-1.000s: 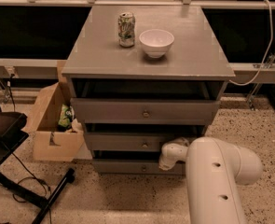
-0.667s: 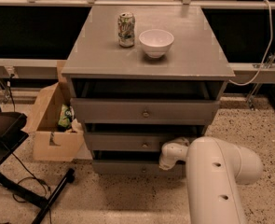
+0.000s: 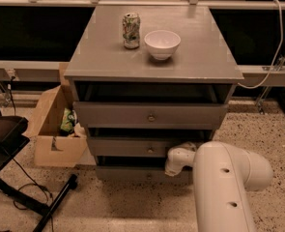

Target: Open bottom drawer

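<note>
The grey wooden chest [image 3: 154,57] stands in the middle of the camera view with three drawer fronts. The bottom drawer [image 3: 127,173] is the lowest grey front, close to the floor, with a dark gap above it. My white arm [image 3: 224,182] comes in from the lower right. Its gripper [image 3: 171,166] sits against the upper right part of the bottom drawer's front, just under the middle drawer [image 3: 127,147]. The arm's end covers that part of the front. The top drawer [image 3: 149,115] shows a small round knob [image 3: 151,117].
A green can [image 3: 131,30] and a white bowl [image 3: 162,43] stand on the chest's top. An open cardboard box [image 3: 55,129] with items sits on the floor at the left. A black stand and cables [image 3: 31,197] lie at the lower left. Speckled floor surrounds the chest.
</note>
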